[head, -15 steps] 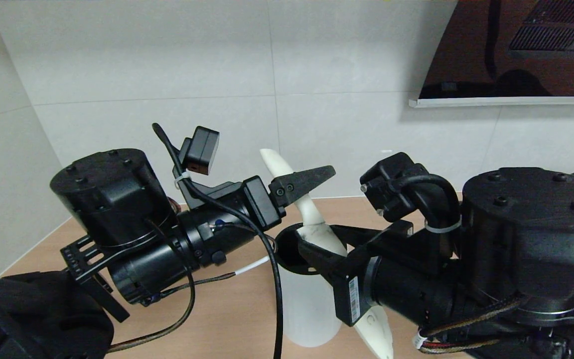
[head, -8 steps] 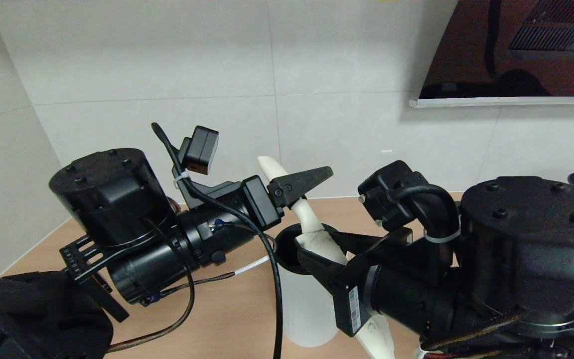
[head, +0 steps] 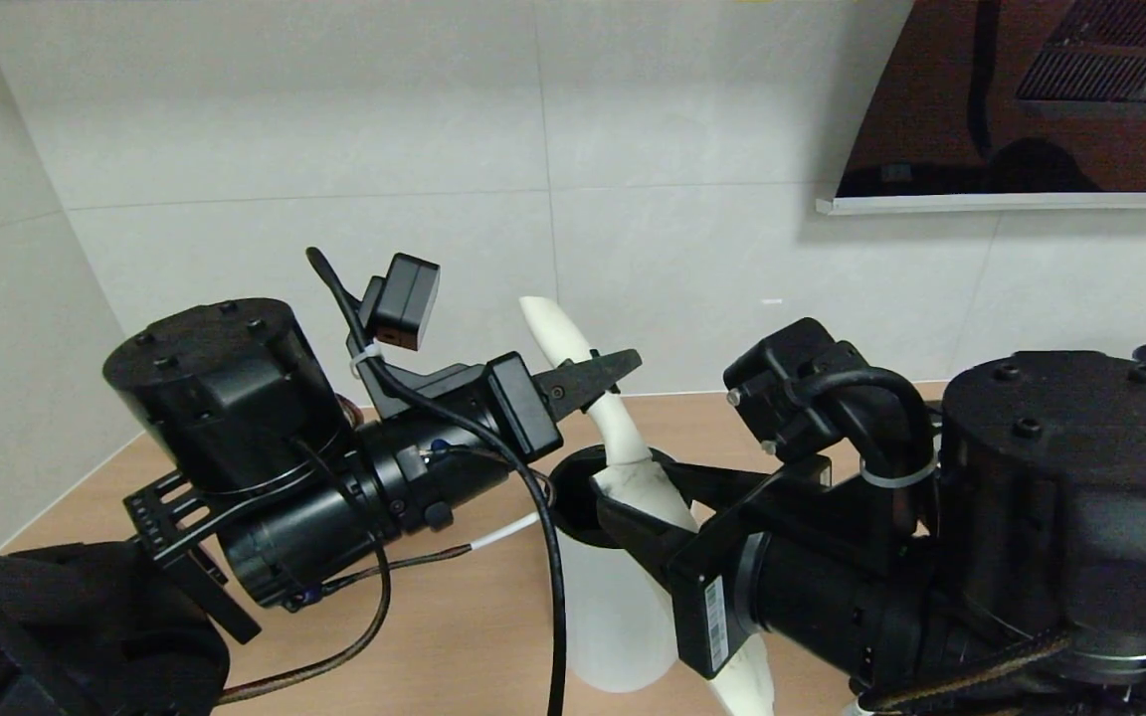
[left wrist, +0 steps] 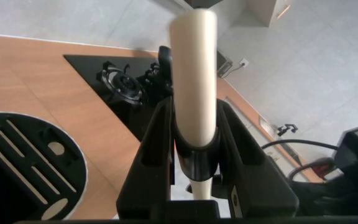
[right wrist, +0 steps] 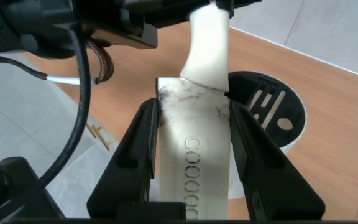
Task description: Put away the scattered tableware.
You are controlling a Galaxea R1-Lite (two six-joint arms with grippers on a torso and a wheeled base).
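- In the head view, a white flat-bladed utensil [head: 558,333] with a rounded handle is held tilted above a white cylindrical holder with a black slotted top [head: 613,626], which stands on the light wooden table [head: 454,636].
- The handle end, up and slightly to the left, is clamped by the left gripper [head: 593,383]. The flat blade, lower and nearer, is gripped by the right gripper [head: 648,497] just over the holder's mouth. The tip is seen below that gripper, beside the holder's right wall.
- In the left wrist view, the utensil's handle [left wrist: 194,81] is pinched between the two black fingers of the left gripper [left wrist: 194,155]. Part of the holder's slotted top [left wrist: 23,168] is seen below, and a black gas hob [left wrist: 120,84] is set into the wooden counter [left wrist: 55,93] farther off.
- In the right wrist view, the scuffed blade [right wrist: 194,155] (dark marks near its handle end) is squeezed between the fingers of the right gripper [right wrist: 193,109]. The holder [right wrist: 278,118] is seen beneath, close to the blade, though contact cannot be told.
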